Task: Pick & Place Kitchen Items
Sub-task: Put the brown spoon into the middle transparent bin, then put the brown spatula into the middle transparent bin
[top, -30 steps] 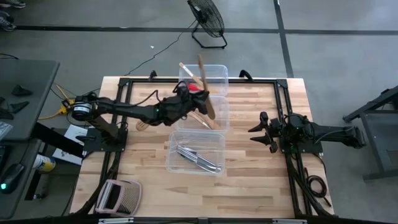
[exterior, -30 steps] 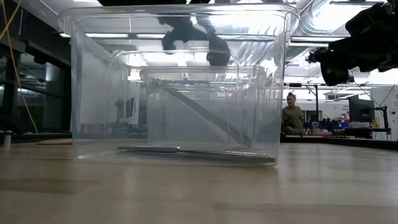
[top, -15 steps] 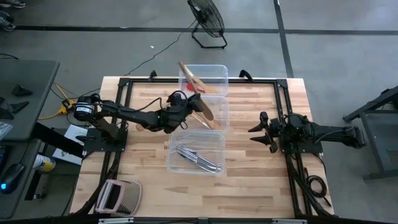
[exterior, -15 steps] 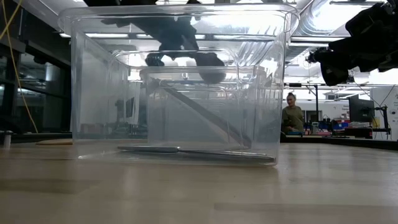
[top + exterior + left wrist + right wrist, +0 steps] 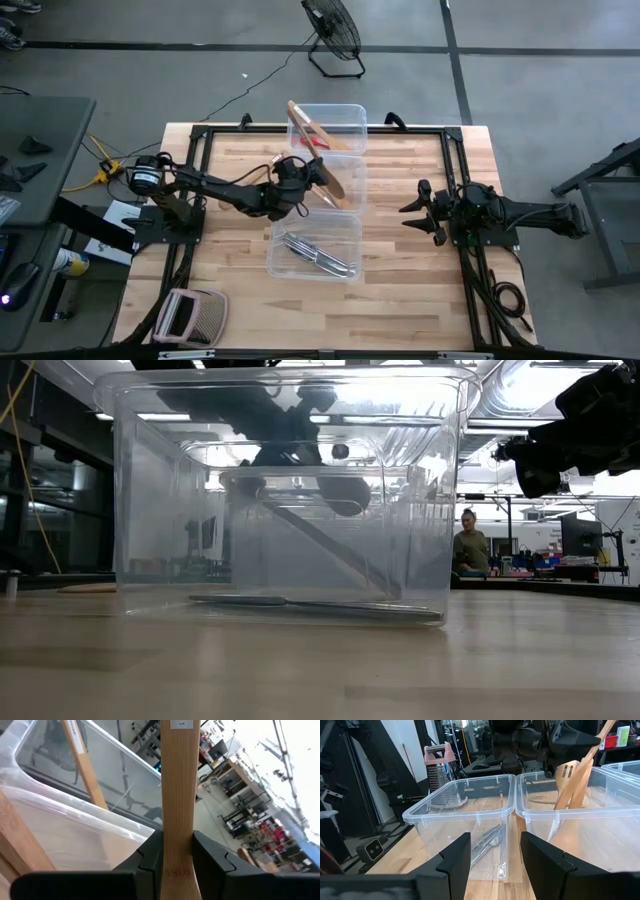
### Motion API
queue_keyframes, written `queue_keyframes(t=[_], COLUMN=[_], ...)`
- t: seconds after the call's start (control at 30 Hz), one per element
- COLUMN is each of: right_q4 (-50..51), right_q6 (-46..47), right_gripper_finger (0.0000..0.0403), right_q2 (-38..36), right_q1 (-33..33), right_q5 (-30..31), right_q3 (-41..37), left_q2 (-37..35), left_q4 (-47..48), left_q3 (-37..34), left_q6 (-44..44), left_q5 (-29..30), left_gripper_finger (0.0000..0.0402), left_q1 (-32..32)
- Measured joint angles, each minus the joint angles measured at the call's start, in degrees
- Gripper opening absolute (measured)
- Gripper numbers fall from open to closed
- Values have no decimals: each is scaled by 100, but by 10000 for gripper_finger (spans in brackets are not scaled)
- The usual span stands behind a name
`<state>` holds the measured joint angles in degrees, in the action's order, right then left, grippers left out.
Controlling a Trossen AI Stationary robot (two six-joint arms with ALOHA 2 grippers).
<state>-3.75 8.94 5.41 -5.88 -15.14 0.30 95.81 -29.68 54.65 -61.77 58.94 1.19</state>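
One wooden spatula [image 5: 177,795] sits pinched in my left gripper [image 5: 290,180], its long axis running toward eleven o'clock above the middle tub [image 5: 350,195]; my right gripper [image 5: 425,210] waits half-open, empty.

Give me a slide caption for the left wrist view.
Left pincer shut on a wooden spatula above a clear tub.

The left arm reaches from the left side of the table toward its middle, bent at the elbow. The left gripper [image 5: 308,183] is closed tight – its two dark fingers [image 5: 150,857] press on both sides of a wooden spatula [image 5: 178,795]. The right arm lies straight and low at the right side, pointing to the centre – the right gripper [image 5: 411,217] holds nothing, fingers apart.
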Motion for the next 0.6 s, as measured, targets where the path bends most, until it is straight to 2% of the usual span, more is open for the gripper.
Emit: queue_keyframes(t=[0.23, 0.43, 0.6], right_q4=[0, -2, -4], right_q6=[1, 1, 1], right_gripper_finger=[165, 165, 165], right_q2=[2, 0, 1], right_q1=[-1, -1, 0], right_q5=[0, 0, 0], right_q3=[-1, -1, -1], left_q2=[0, 2, 2], left_q4=[108, 95, 105], left_q3=[23, 195, 214], left_q6=[509, 1018, 1055], left_q5=[19, 17, -53], left_gripper_finger=[82, 120, 136], left_q1=[79, 72, 72])
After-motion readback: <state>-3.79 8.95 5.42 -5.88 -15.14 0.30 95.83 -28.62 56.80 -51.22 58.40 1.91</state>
